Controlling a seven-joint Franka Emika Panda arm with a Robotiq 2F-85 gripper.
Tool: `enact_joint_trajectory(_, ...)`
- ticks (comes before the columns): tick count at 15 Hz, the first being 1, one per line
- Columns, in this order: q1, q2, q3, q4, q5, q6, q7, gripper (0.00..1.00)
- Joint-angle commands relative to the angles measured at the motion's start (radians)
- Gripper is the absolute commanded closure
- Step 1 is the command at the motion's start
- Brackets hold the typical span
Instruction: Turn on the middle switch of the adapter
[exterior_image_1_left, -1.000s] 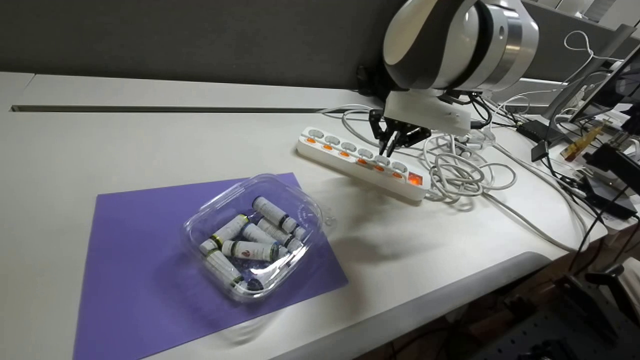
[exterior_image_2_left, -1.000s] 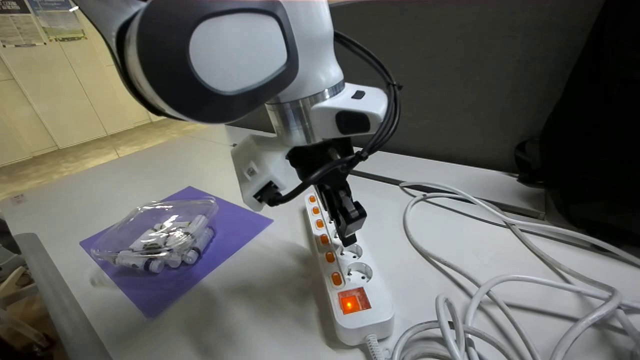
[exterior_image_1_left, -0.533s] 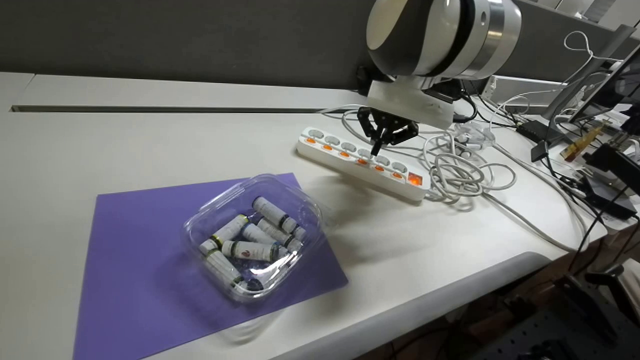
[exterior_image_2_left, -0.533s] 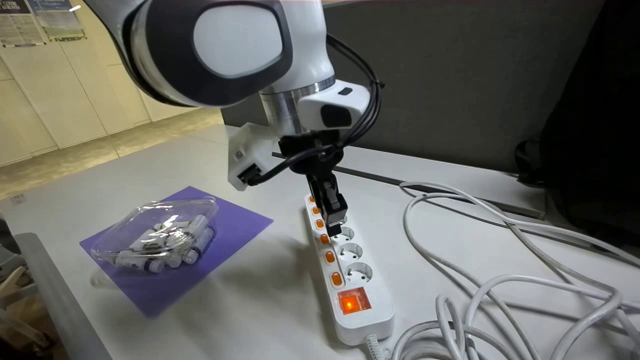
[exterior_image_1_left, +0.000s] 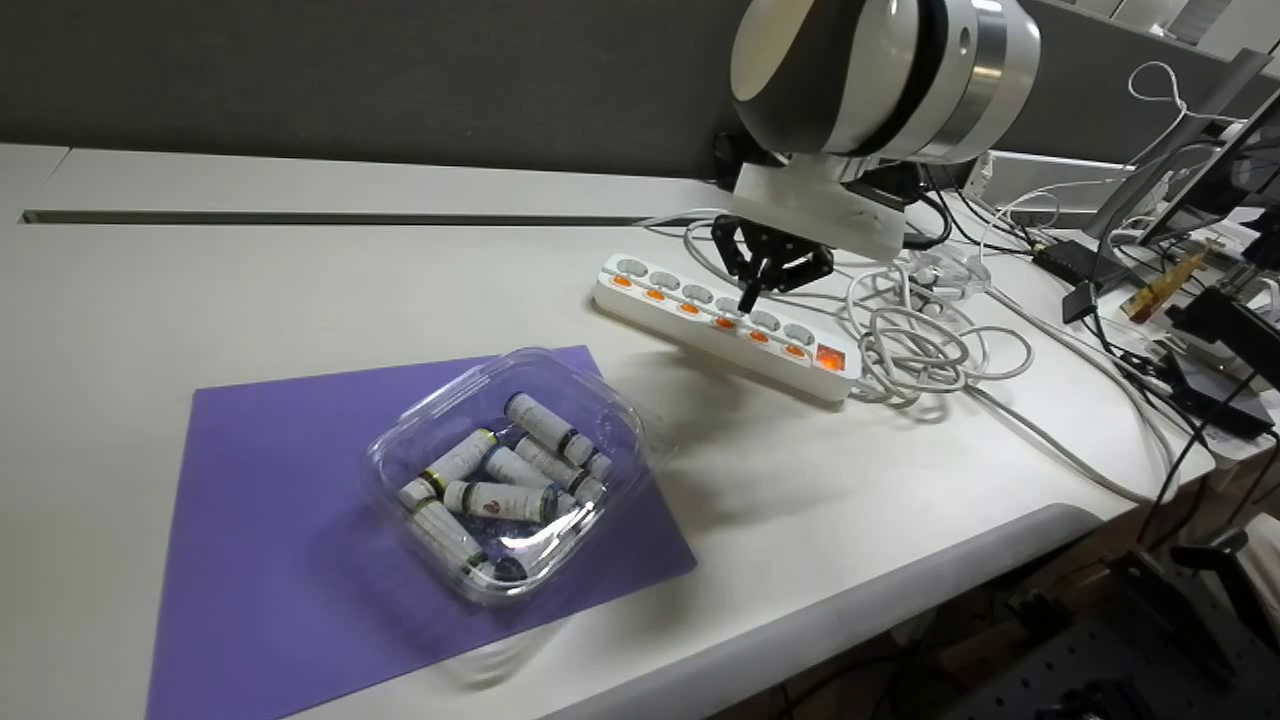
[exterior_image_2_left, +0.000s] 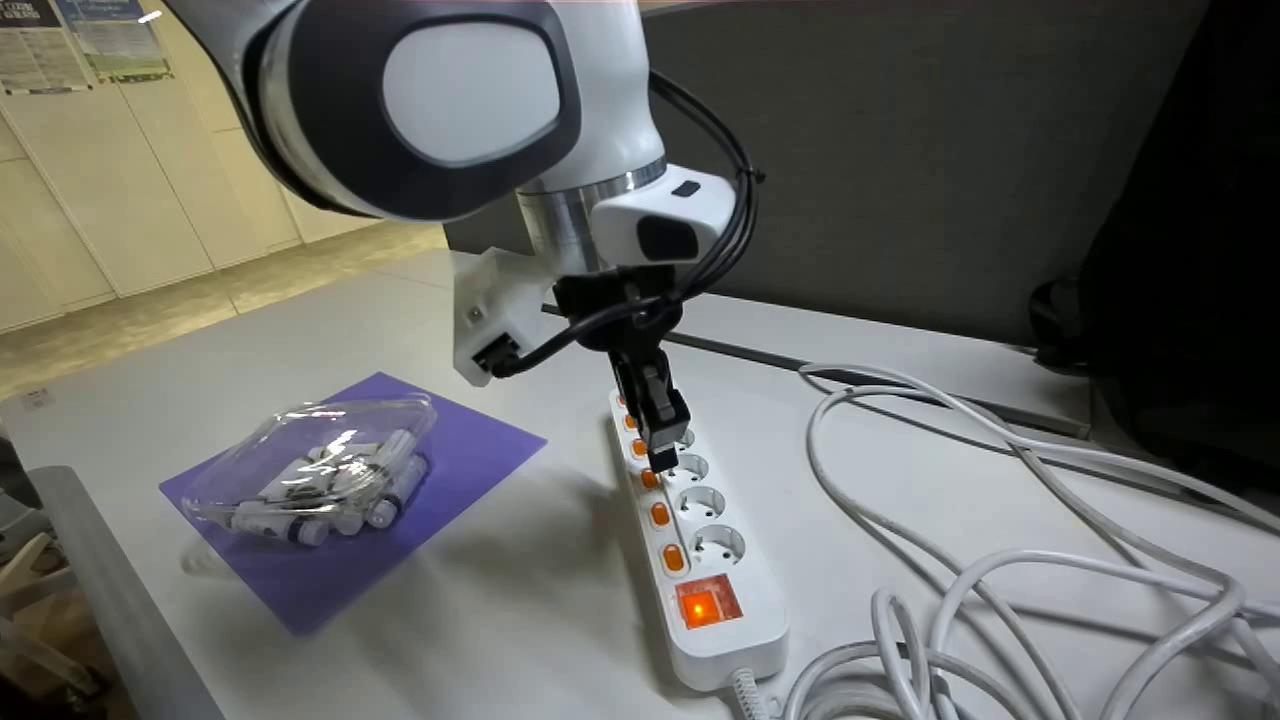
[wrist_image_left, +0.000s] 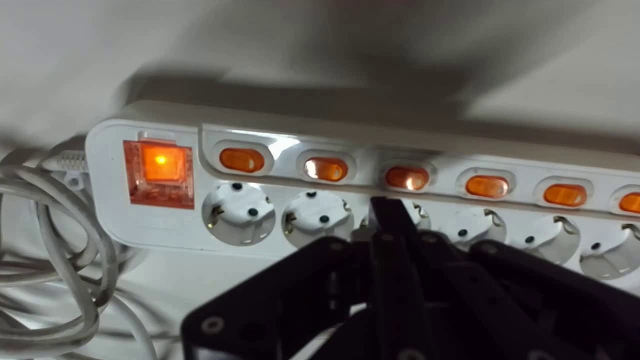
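Wrist view: A black gripper (wrist_image_left: 392, 212) reaches up from the bottom of the frame over a white adapter (wrist_image_left: 345, 135), fingertips ending just below and slightly left of the middle switch (wrist_image_left: 406, 178).
Gripper: Fingers slightly parted a second ago are now pressed together, holding nothing; in both exterior views it has slid along the adapter, away from the lit main switch (wrist_image_left: 161, 165).
Middle switch: Right of centre in the wrist frame, third of six orange rockers (wrist_image_left: 325, 169) counted from the white cord (wrist_image_left: 73, 161), and midway if the main switch is included; whether it is on cannot be told.
Press: The narrow tip now looks nearly lined up, so pushing the rocker seems the next step, after a slight shift toward it; whether the fingers touch the adapter is unclear, and a sideways slip could catch a neighbour.
Adapter: Long, round-ended bar of smooth, glossy plastic; rockers are pill-shaped and translucent in oval collars, and the round sockets (wrist_image_left: 239, 215) are recessed, with brass-toned clips.
Cord: Smooth, ribbed at the neck, looping loosely at left of the wrist frame.
Tray (exterior_image_1_left: 440, 402): Thin, shiny clear plastic, left of centre in an exterior view, holding white-labelled cylinders (exterior_image_1_left: 500, 500) above a flat purple sheet (exterior_image_1_left: 290, 600).
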Motion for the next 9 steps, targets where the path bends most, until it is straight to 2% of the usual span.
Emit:
enact_joint_trajectory(1,-0.045,-0.008,0.064,-0.010,0.045,0.055,-0.037,1.00)
enact_joint_trajectory(5,-0.056,0.000,0.085,-0.009,0.068,0.060,-0.041,1.00)
enact_joint_trajectory(9,-0.040,0.021,0.054,-0.001,0.053,0.038,-0.019,1.00)
